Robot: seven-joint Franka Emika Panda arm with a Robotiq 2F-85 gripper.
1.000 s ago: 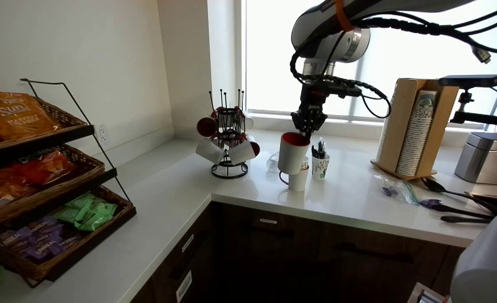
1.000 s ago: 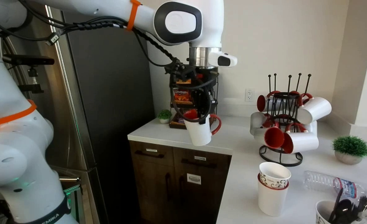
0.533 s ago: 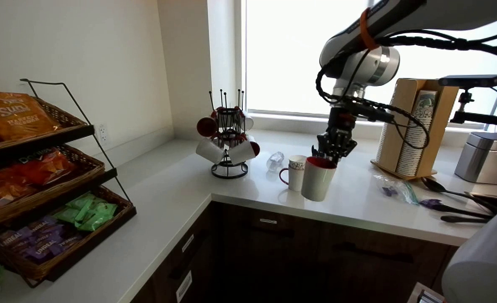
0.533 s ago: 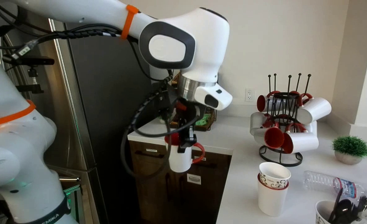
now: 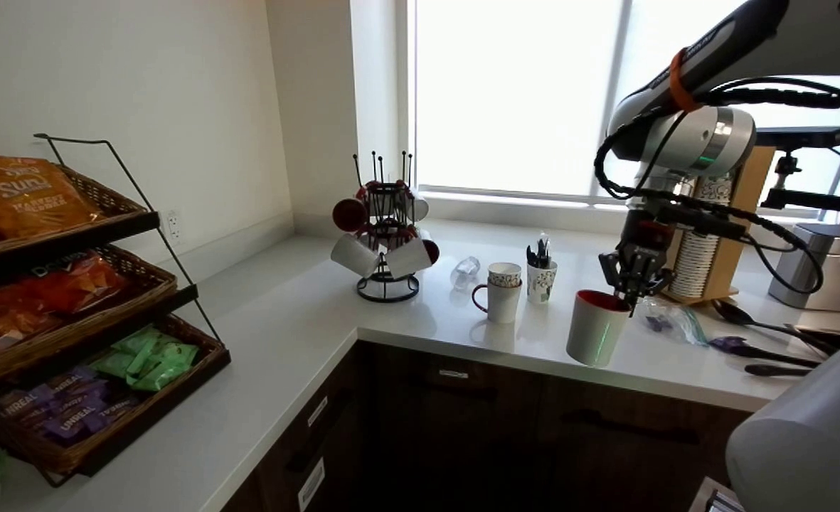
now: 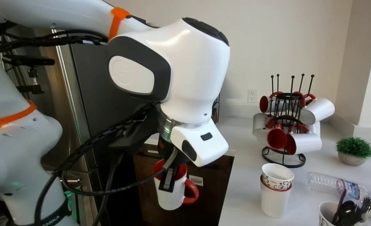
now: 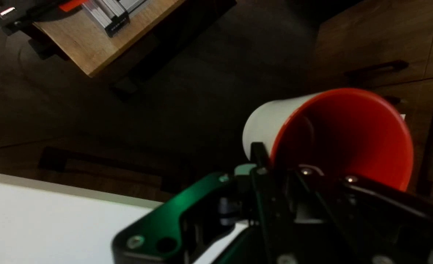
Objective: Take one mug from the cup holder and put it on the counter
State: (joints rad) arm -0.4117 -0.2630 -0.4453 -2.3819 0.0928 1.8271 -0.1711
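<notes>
So the claw (image 5: 626,300) is clamped on the rim of a white mug (image 5: 596,336) with a red inside, one finger down in the mouth and one on the outside, pretty easy to see in the wrist view. That mug hangs mouth up with a bit of a tilt, red handle poking out to one side in an exterior view, and it's out past the edge of the tabletop (image 5: 263,334) with dark floor (image 7: 201,91) below. The cup holder (image 6: 288,96), that black wire tree, is well apart from it, standing near the inside corner of the tabletop with a bunch of hung mugs (image 6: 318,110), white and red, sticking out at all angles. Near the tree there's a standing mug (image 5: 501,304) with a patterned paper cup (image 5: 505,274) stuck in its mouth, plus a second cup (image 5: 541,286) just beside it, crammed with black cutlery (image 5: 538,254). A clear bottle (image 6: 342,187) lies on its side close by, and a little potted plant (image 6: 355,148) sits near the holder too. Along the other stretch of tabletop there's a tiered snack rack (image 5: 183,294) loaded with chip bags (image 5: 32,199), and a wooden cup dispenser (image 5: 757,174) is partly hidden behind the arm (image 6: 198,72)
</notes>
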